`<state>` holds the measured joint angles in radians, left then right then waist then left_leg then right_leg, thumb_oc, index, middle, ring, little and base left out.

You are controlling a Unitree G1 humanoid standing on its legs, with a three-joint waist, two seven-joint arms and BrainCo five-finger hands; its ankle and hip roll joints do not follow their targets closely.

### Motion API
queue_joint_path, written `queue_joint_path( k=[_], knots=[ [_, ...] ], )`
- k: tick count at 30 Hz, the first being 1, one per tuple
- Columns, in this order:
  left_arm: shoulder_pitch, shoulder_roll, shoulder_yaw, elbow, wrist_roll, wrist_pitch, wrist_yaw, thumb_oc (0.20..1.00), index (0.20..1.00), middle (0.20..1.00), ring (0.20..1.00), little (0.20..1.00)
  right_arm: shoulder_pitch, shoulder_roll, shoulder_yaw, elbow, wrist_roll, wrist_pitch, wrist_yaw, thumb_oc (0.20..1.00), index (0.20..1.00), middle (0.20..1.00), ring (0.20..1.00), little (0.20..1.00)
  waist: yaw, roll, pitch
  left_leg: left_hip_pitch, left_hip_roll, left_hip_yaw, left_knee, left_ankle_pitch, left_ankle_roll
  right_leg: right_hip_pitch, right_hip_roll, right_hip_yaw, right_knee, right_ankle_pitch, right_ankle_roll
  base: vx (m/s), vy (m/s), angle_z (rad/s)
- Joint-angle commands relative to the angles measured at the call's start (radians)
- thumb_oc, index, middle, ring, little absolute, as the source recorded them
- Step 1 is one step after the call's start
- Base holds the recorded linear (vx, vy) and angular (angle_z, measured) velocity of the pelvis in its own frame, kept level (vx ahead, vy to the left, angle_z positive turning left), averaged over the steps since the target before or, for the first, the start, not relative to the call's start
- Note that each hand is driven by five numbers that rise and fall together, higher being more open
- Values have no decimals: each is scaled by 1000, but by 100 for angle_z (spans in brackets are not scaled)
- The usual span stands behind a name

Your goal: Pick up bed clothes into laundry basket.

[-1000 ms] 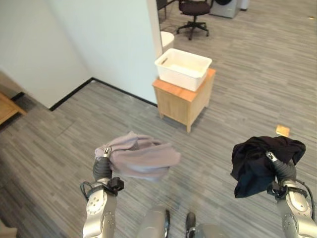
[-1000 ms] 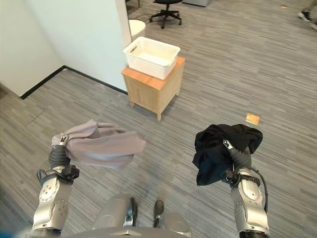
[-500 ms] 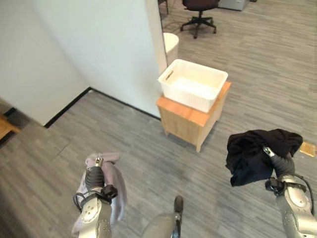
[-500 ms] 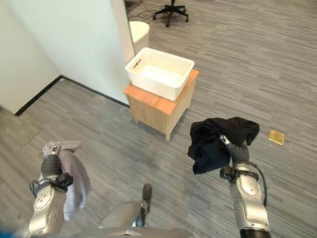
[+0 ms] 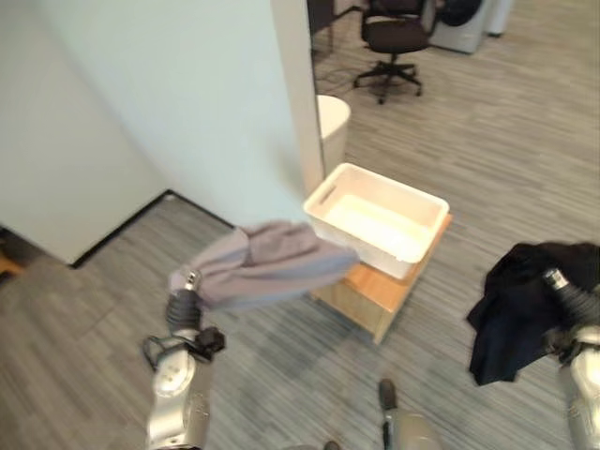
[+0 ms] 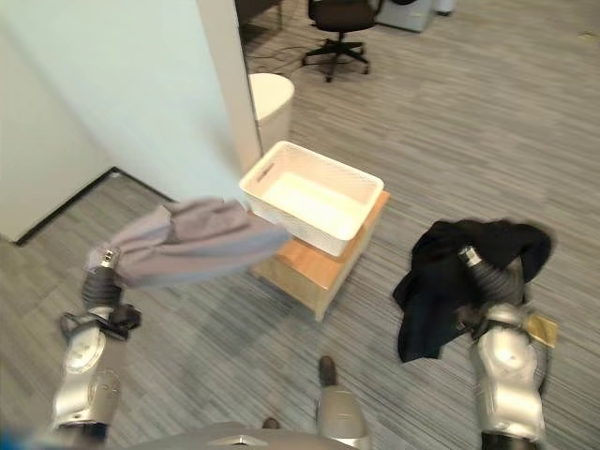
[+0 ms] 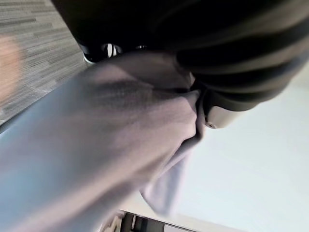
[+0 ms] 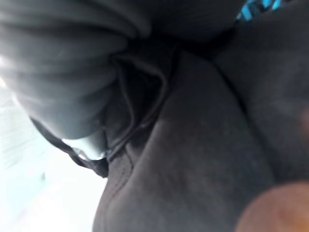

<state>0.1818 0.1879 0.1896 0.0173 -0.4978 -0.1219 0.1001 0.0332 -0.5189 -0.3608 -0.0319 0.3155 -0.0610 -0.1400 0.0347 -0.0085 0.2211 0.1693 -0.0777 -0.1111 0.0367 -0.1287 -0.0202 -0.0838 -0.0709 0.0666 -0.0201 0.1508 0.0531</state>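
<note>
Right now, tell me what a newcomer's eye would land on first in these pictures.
A grey garment streams from the left hand toward the white laundry basket, which sits on a small wooden cabinet beside the white wall. Off to the right, a black garment hangs bunched over the right hand.

Both eye views look steeply down from head height at the grey floor [image 5: 506, 159], sharing the white basket [image 5: 380, 217] on its wooden bench [image 6: 319, 267] near frame centre. The left wrist view sits tight against grey cloth [image 7: 91, 145]; the right wrist view is pressed against black cloth [image 8: 193, 159].
</note>
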Motion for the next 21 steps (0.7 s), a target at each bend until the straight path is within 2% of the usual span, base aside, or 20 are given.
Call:
queue_joint_path(
  k=[1, 4, 5, 6, 7, 9, 10, 13, 16, 17, 19, 21],
  knots=[
    [6, 90, 0, -73, -29, -64, -36, 200, 200, 200, 200, 200, -127, -162, -18, 5, 14, -112, -33, 200, 200, 200, 200, 200, 29, -17, -76, -90, 51, 0, -106, 134, 13, 84, -37, -78, 19, -126, 78, 58, -61, 59],
    [21, 102, -49, -49, -65, -54, -54, 200, 200, 200, 200, 200, -203, -313, 39, 92, 14, -107, -22, 200, 200, 200, 200, 200, 58, -27, -79, -104, 56, -27, -112, 142, 3, 99, -33, -107, 0, -129, 75, 52, -77, 37],
    [31, 116, -65, -47, -67, -54, -62, 200, 200, 200, 200, 200, -252, -390, 81, 142, 15, -99, -5, 200, 200, 200, 200, 200, 70, -32, -79, -109, 57, -35, -112, 146, -1, 103, -31, -115, -7, -128, 72, 20, -50, 19],
    [31, 113, -63, -47, -67, -55, -62, 200, 200, 200, 200, 200, -262, -395, 89, 152, 17, -103, -5, 200, 200, 200, 200, 200, 67, -30, -79, -110, 57, -35, -112, 146, -1, 103, -30, -115, -8, -128, 72, 60, -84, 18],
    [47, 140, -110, -55, -102, -52, -77, 200, 200, 200, 200, 200, -398, -517, 223, 271, 56, -85, 10, 200, 200, 200, 200, 200, 94, -42, -70, -117, 65, -53, -116, 143, -10, 114, -24, -134, -23, -133, 69, 41, -71, 15],
    [54, 157, -124, -53, -113, -50, -79, 200, 200, 200, 200, 200, -504, -573, 319, 363, 63, -74, 12, 200, 200, 200, 200, 200, 102, -45, -64, -127, 66, -63, -118, 148, -15, 115, -19, -145, -35, -129, 68, 19, -52, 2],
    [55, 155, -122, -53, -113, -50, -79, 200, 200, 200, 200, 200, -510, -573, 325, 365, 64, -75, 12, 200, 200, 200, 200, 200, 100, -45, -64, -128, 66, -64, -118, 148, -15, 115, -19, -145, -35, -129, 68, -4, -20, 12],
    [63, 183, -146, -63, -131, -47, -76, 200, 200, 200, 200, 200, -686, -634, 466, 504, 44, -52, -4, 200, 200, 200, 200, 200, 120, -50, -51, -147, 67, -80, -118, 156, -19, 110, -15, -162, -50, -123, 67, -27, -19, 19],
    [63, 202, -159, -69, -147, -44, -67, 200, 200, 200, 200, 200, -890, -642, 624, 660, 9, -14, -28, 200, 200, 200, 200, 200, 135, -51, -35, -176, 66, -91, -117, 166, -21, 91, -10, -169, -54, -119, 66, -23, -2, 14],
    [63, 199, -156, -68, -147, -44, -67, 200, 200, 200, 200, 200, -905, -642, 638, 668, 10, -16, -28, 200, 200, 200, 200, 200, 132, -50, -35, -177, 66, -91, -117, 166, -21, 90, -10, -169, -53, -119, 66, -22, 12, 13],
    [54, 208, -177, -58, -157, -40, -50, 200, 200, 200, 200, 200, -1055, -562, 724, 850, 75, 13, -30, 200, 200, 200, 200, 200, 153, -41, -15, -200, 63, -101, -118, 175, -20, 66, -7, -173, -49, -116, 63, -21, 27, 9],
    [53, 210, -178, -59, -158, -37, -45, 200, 200, 200, 200, 200, -1126, -532, 784, 902, 72, 23, -22, 200, 200, 200, 200, 200, 161, -34, -1, -218, 60, -103, -117, 181, -21, 47, -6, -177, -46, -114, 61, -17, 18, 4]
  ],
)
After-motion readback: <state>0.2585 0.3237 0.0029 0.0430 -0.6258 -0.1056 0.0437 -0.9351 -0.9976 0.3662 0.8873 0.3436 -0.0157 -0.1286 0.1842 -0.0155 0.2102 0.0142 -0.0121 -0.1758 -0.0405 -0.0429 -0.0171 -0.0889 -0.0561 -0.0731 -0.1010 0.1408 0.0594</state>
